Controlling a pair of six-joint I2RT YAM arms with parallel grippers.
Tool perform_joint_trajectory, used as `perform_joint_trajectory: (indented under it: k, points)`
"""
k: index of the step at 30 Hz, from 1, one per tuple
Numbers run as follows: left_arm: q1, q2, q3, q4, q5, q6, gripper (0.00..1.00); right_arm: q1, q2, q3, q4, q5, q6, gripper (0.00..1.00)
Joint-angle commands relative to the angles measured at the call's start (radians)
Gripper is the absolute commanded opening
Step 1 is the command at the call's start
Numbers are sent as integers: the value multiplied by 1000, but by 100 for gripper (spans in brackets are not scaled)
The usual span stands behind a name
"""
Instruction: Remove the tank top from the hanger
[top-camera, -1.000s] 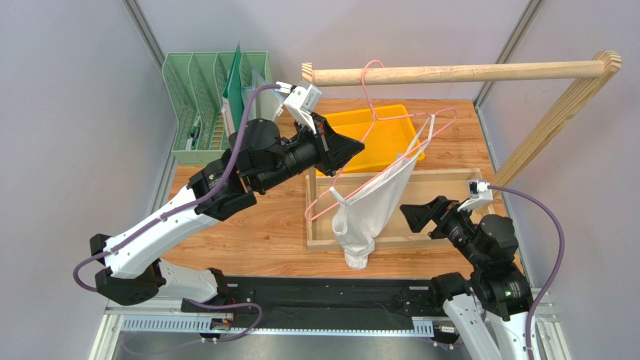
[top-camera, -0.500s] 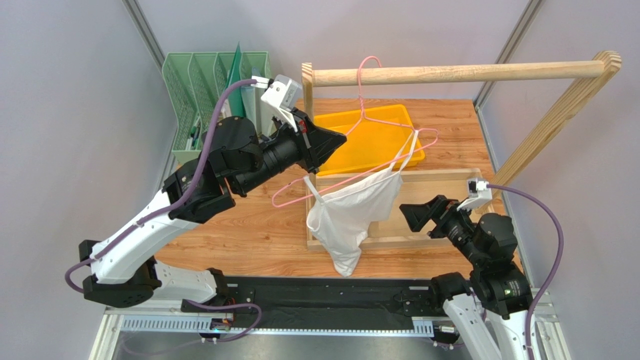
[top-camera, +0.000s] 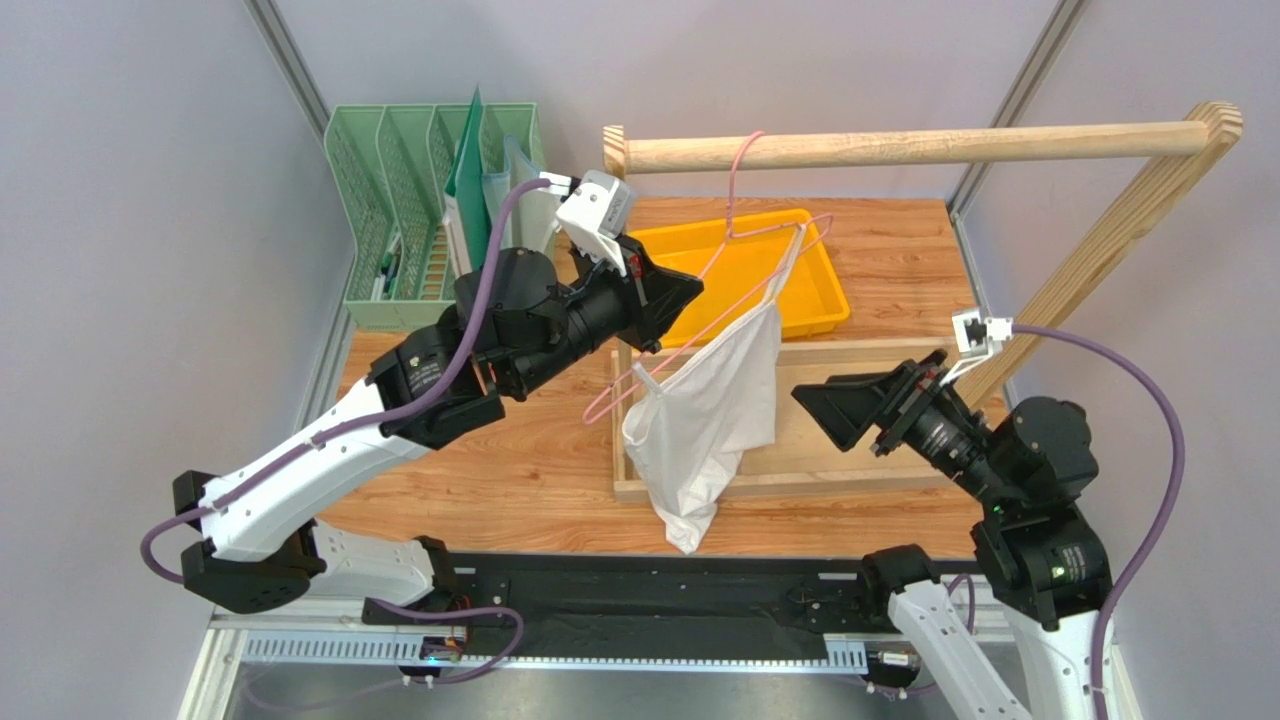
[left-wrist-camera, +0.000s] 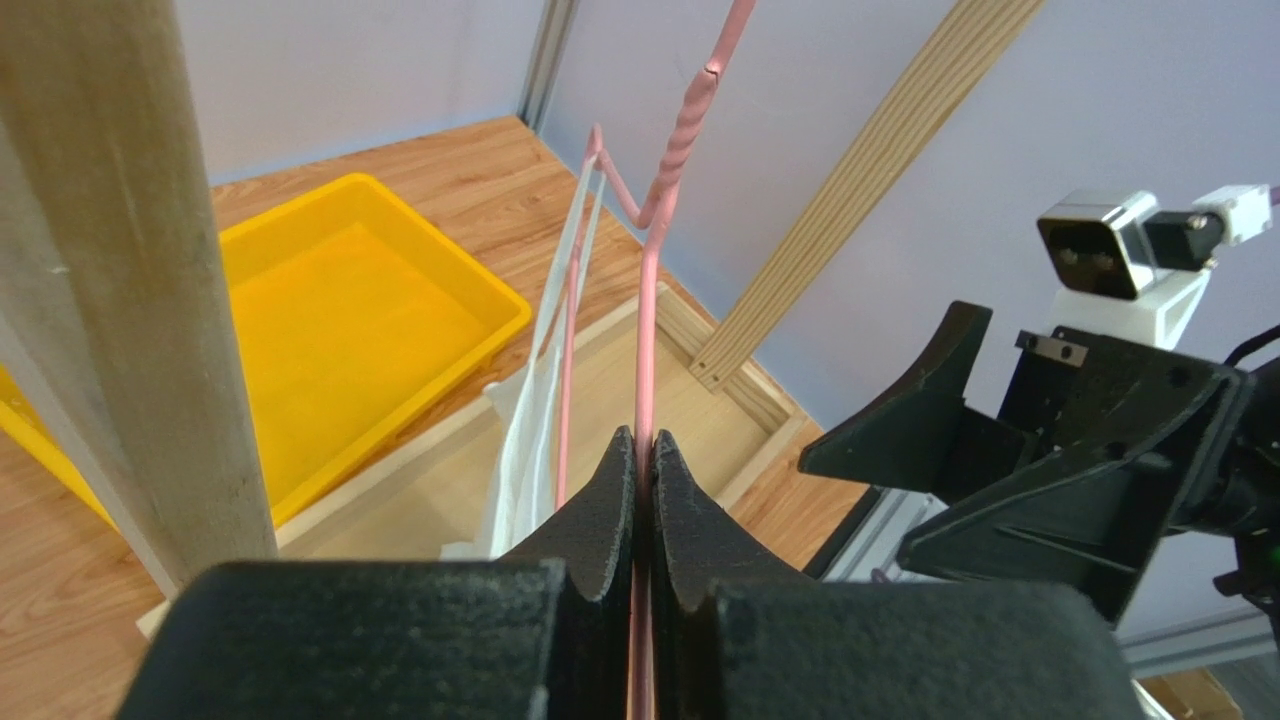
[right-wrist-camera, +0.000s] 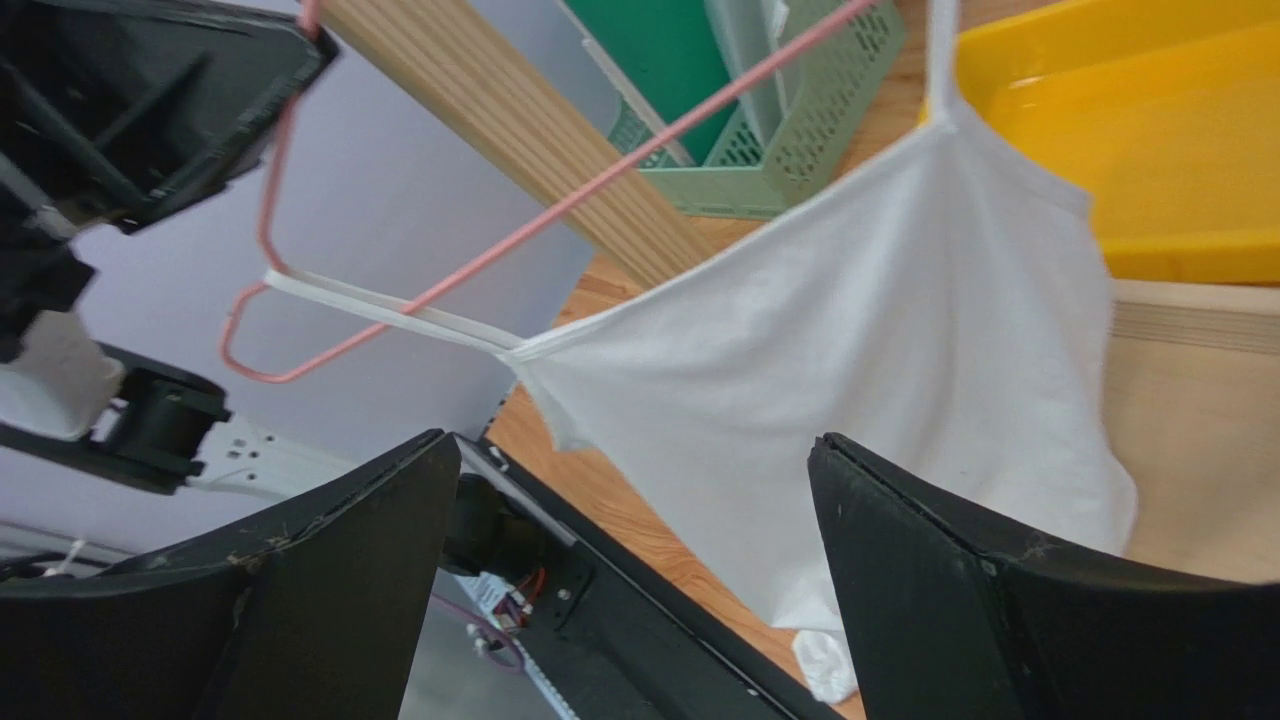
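Observation:
The pink wire hanger (top-camera: 735, 195) hooks over the wooden rail (top-camera: 932, 146) and tilts down to the left. The white tank top (top-camera: 703, 417) hangs from it by both straps, its hem near the table's front edge. My left gripper (top-camera: 684, 285) is shut on the hanger's wire, as the left wrist view (left-wrist-camera: 643, 450) shows, with the hanger (left-wrist-camera: 651, 285) running up from the jaws. My right gripper (top-camera: 812, 408) is open and empty, just right of the tank top. In the right wrist view (right-wrist-camera: 628, 441) the tank top (right-wrist-camera: 872, 345) and hanger (right-wrist-camera: 451, 282) are ahead of the jaws.
A yellow bin (top-camera: 824, 293) sits behind the hanger. A shallow wooden tray (top-camera: 864, 360) lies under the garment. A green organizer (top-camera: 406, 195) stands at the back left. The rail's slanted wooden leg (top-camera: 1112, 225) stands at the right, the other leg close to my left wrist.
My left gripper swung left with the hanger, then back right, and the tank top swung along. My right arm rose and brought its open gripper closer to the garment.

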Motion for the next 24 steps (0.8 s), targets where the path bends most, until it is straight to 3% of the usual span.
perform_joint_trajectory:
  k: [1, 8, 15, 24]
  points:
    - [-8, -45, -34, 56, -3, 4, 0, -1, 104, 110, 91, -152, 80, 94]
    - [-8, -51, -74, 102, -9, -5, 0, 54, 239, 265, 155, -140, 166, 94]
    - [-8, -38, -74, 111, -5, -8, 0, 354, 389, 388, 148, 64, 128, 94]
    - [-8, -45, -81, 105, -20, -3, 0, 387, 391, 391, 160, 204, 139, 90]
